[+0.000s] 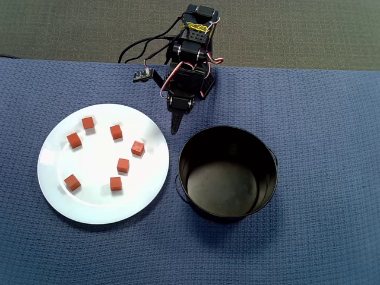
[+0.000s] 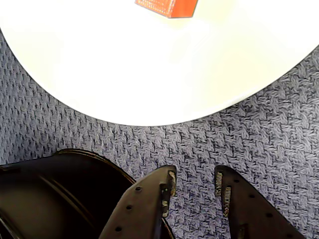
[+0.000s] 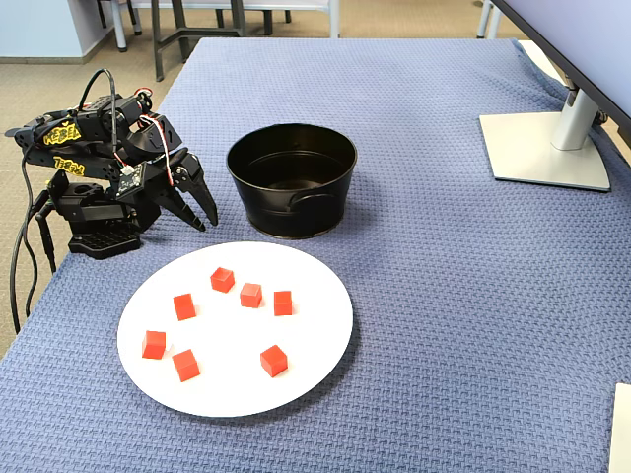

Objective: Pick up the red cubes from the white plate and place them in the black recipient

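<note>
Several small red cubes (image 1: 123, 165) lie scattered on the white plate (image 1: 98, 205), at the left of the overhead view. The black recipient (image 1: 193, 160), a deep pot with side handles, stands just right of the plate and holds nothing. My gripper (image 1: 175, 127) hangs low over the cloth behind the gap between plate and pot. In the wrist view my gripper (image 2: 194, 174) is open with bare cloth between its fingers, the plate (image 2: 149, 74) ahead, one cube (image 2: 167, 6) at the top edge and the pot (image 2: 60, 189) at lower left.
A blue woven cloth (image 3: 444, 296) covers the table. The arm's base (image 3: 89, 222) sits at the table's left edge in the fixed view, cables trailing off. A monitor stand (image 3: 547, 148) occupies the far right. A white object (image 3: 621, 429) shows at the lower right corner.
</note>
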Controlling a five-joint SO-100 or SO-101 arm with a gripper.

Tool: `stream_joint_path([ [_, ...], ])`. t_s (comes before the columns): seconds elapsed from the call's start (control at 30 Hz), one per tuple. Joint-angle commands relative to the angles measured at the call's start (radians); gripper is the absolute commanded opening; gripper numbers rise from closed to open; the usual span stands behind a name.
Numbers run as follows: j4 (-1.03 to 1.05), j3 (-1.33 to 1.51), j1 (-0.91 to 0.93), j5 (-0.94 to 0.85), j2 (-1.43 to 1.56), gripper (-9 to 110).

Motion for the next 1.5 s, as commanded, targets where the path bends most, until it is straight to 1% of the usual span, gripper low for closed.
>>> stream_joint_path([
  [0.0,-0.106,-0.015,0.031,0.091,-0.025,0],
  [0.47,-0.110,-0.028,0.044,0.094,-0.031,0],
  [0.53,-0.144,-0.072,0.061,0.012,-0.060,0],
  [0.6,-0.146,-0.144,0.098,0.012,-0.110,0],
  [0.67,-0.118,-0.247,0.152,0.051,-0.179,1],
  [0.73,-0.075,-0.350,0.184,0.049,-0.235,4],
  [0.8,-0.080,-0.391,0.190,-0.017,-0.278,7],
  [0.9,-0.110,-0.431,0.198,-0.137,-0.387,7],
  [0.97,-0.100,-0.483,0.204,-0.265,-0.469,11],
  [1.13,-0.106,-0.615,0.270,-0.641,-0.635,16],
  [1.23,-0.123,-0.703,0.328,-0.778,-0.735,17],
  [1.27,-0.133,-0.732,0.348,-0.776,-0.767,18],
  [1.47,-0.163,-0.831,0.451,-0.572,-0.994,19],
])
